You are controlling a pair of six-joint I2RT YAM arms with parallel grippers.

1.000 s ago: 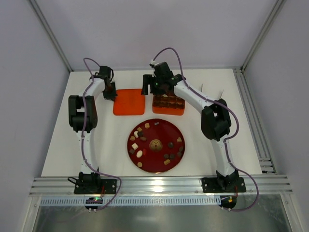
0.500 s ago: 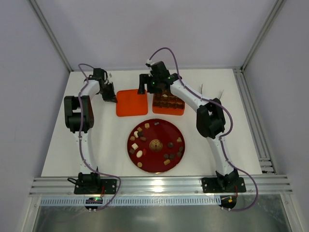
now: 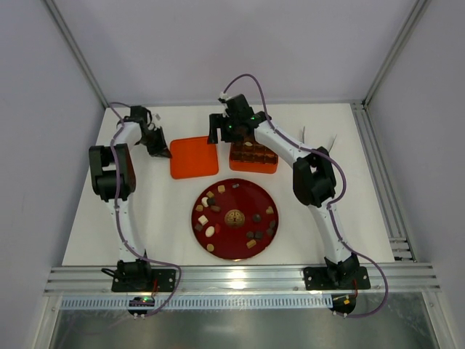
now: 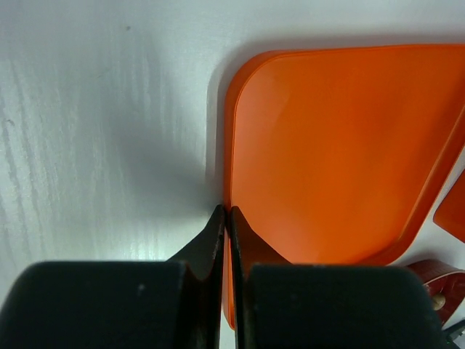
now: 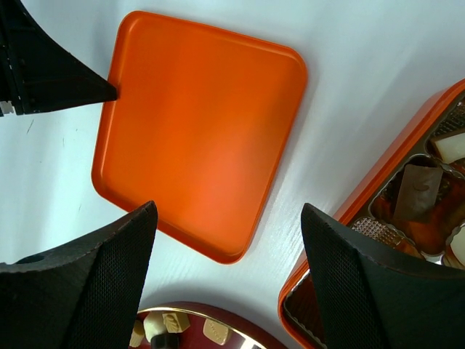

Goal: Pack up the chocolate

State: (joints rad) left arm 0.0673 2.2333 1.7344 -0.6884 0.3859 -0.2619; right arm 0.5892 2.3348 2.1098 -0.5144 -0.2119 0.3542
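Several small brown, tan and cream chocolates (image 3: 211, 230) lie on the dark red plate (image 3: 240, 200). A few more sit in the orange gridded tray (image 3: 270, 168), one brown piece (image 5: 418, 189) showing in the right wrist view. My left gripper (image 3: 164, 153) is shut on the left rim of a flat orange lid (image 3: 194, 158), pinched between its fingertips (image 4: 216, 225). My right gripper (image 5: 227, 209) is open and empty, hovering above the gap between the lid (image 5: 196, 123) and the tray (image 5: 363, 195).
The plate's rim (image 5: 196, 309) with tan pieces (image 5: 214, 332) shows at the bottom of the right wrist view. The left gripper's tip (image 5: 102, 89) touches the lid there. White table (image 3: 341, 211) surrounds the plate; a rail (image 3: 378, 174) runs along the right edge.
My left arm has swung left and its gripper has turned at the lid's left edge; the lid has shifted and turned slightly. My right gripper has edged a little to the left.
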